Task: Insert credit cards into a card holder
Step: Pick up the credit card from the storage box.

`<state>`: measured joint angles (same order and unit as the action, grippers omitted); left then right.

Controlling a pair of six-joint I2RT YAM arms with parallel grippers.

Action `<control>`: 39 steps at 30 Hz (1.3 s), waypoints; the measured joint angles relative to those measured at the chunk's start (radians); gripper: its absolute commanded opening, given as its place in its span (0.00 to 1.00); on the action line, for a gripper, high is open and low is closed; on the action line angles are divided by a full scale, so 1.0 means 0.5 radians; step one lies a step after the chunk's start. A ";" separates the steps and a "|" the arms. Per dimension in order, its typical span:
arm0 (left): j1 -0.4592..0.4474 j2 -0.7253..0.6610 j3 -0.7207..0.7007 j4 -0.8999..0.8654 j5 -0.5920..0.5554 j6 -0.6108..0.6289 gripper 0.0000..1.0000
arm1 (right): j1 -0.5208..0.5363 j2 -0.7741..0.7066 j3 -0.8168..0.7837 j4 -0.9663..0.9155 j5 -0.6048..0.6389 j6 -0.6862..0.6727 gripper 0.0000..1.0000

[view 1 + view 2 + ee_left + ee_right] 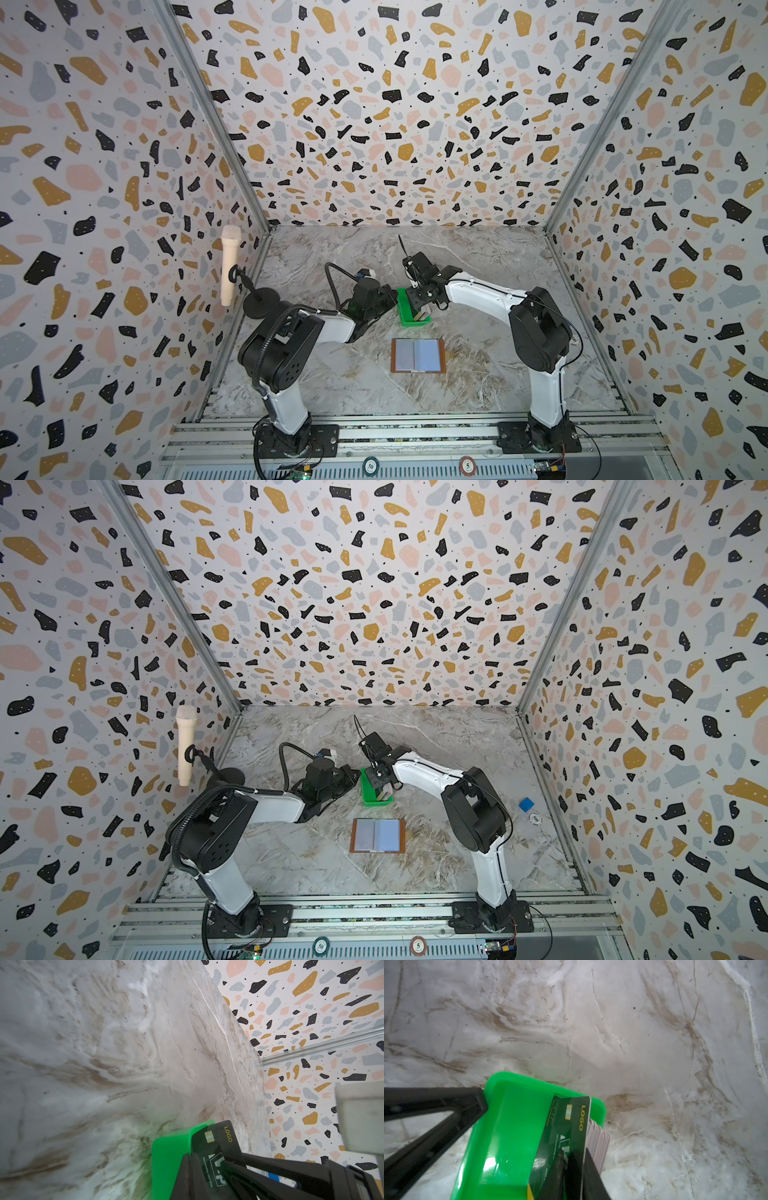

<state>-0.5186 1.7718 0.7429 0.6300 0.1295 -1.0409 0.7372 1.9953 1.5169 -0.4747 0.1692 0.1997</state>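
Note:
A small green tray (404, 307) (512, 1126) stands mid-table with the credit cards (600, 1140) packed on edge along its one side. My right gripper (574, 1159) (420, 309) reaches down into the tray and is closing on the outermost one, a dark card (577, 1130) (216, 1136) with a gold chip and "LOGO". My left gripper (190, 1157) (394, 300) is shut, its tips against the tray's outer wall (166, 1157). The tan card holder (418, 356) (377, 836) lies open and flat nearer the front, its bluish-grey sleeves facing up.
A microphone (230, 266) on a round black stand is at the left wall. A blue block (526, 804) and a poker chip (536, 819) lie by the right wall. Two more chips (370, 465) sit on the front rail. Walls close in three sides.

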 measured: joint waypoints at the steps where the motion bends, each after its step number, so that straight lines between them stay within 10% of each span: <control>1: 0.000 0.005 0.000 0.000 0.005 -0.001 0.00 | 0.000 -0.001 0.005 0.011 -0.010 0.006 0.08; 20: -0.003 0.278 0.243 -0.022 0.084 0.043 0.00 | -0.050 -0.173 -0.088 0.162 -0.082 0.015 0.00; 27: 0.014 0.285 0.249 -0.026 0.144 0.074 0.15 | -0.069 -0.593 -0.325 0.304 -0.085 0.055 0.00; 39: 0.018 -0.268 -0.034 0.257 0.428 0.106 0.28 | -0.214 -1.100 -0.939 0.657 -0.562 0.249 0.00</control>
<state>-0.5098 1.6379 0.7258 0.7586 0.3435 -0.9878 0.6304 1.4452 1.0473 -0.1463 -0.1120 0.3241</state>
